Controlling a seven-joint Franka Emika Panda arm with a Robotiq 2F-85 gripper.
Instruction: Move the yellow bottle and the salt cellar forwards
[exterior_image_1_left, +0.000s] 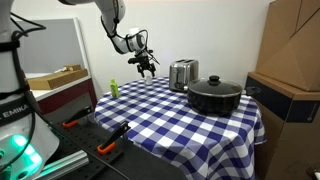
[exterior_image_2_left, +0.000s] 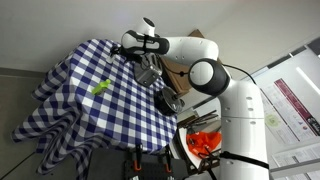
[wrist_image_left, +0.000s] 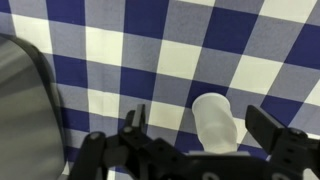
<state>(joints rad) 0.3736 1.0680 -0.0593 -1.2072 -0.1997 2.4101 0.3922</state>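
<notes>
Lining up on the salt cellar (wrist_image_left: 214, 118), my gripper (wrist_image_left: 203, 128) hangs wide open, empty; metal box (wrist_image_left: 20, 100) at nine o'clock. Next I descend and close.

In an exterior view, your arm (exterior_image_1_left: 118, 30) reaches in from the top of the picture. Its jaws, parted and pointing down, hang over the far edge of the desk (exterior_image_1_left: 170, 125), which is draped in a blue-and-white checked cloth. The yellow bottle (exterior_image_1_left: 114, 89) stands upright near the cloth's far corner, lower in the picture than the jaws and clear of them. A shiny metal box (exterior_image_1_left: 182, 74) stands at the far edge, with a lidded black pot (exterior_image_1_left: 215, 96) just in front of it. Cardboard boxes (exterior_image_1_left: 292, 50) are stacked at the picture's right. Orange-handled tools (exterior_image_1_left: 108, 148) lie in the foreground beside the robot base (exterior_image_1_left: 18, 110), which glows green underneath.
</notes>
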